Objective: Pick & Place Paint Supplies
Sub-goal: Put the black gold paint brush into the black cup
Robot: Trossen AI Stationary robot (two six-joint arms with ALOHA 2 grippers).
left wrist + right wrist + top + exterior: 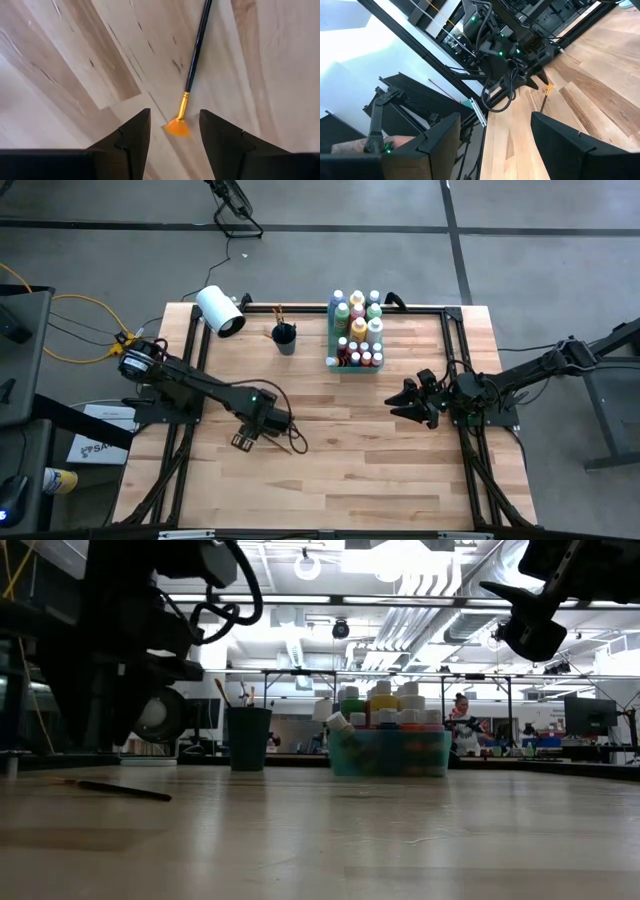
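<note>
The left gripper [174,137] hung open and empty over the paintbrush [195,57], whose long handle pointed away from its fingers [125,145]

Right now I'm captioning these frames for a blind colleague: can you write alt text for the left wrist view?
A thin dark-handled paintbrush with a gold ferrule and orange fan-shaped bristles lies on the light wooden table. Its bristle end sits between the left gripper's two dark open fingers, which hover above it without touching.
</note>
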